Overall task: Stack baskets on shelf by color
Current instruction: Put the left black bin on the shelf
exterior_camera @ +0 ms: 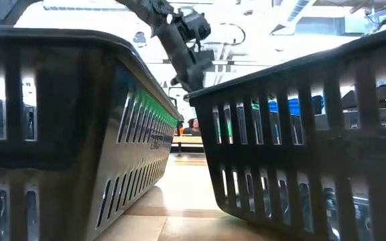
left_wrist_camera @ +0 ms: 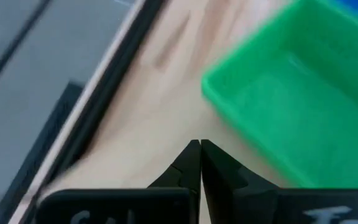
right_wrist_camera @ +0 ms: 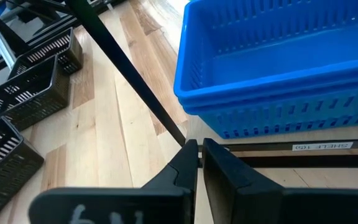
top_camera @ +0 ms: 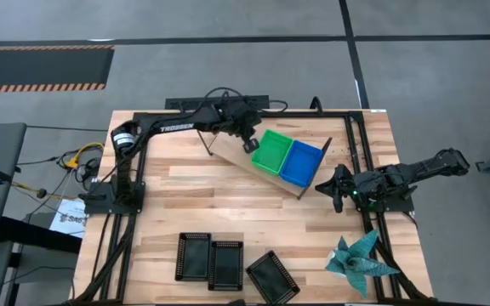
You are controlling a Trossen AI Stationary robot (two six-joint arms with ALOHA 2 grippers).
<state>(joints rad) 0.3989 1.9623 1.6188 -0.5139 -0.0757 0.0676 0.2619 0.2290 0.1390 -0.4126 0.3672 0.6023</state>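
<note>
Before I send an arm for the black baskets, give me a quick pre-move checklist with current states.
1. Left gripper empty, shut, beside green stack: ok.
2. Right gripper empty, slightly open, by the shelf end near blue stack: ok.
3. Green and blue on shelf, side by side: ok.
4. Shelf space free beside green: ok.
5. Three black baskets still on table, unstacked: not ok.
6. Count per stack: cannot tell.

floor (top_camera: 228, 76): grey, crossed by dark lines
hazard strip (top_camera: 41, 68): black with orange stripes
ceiling lights (exterior_camera: 293, 10): bright
person (exterior_camera: 194, 124): distant
</note>
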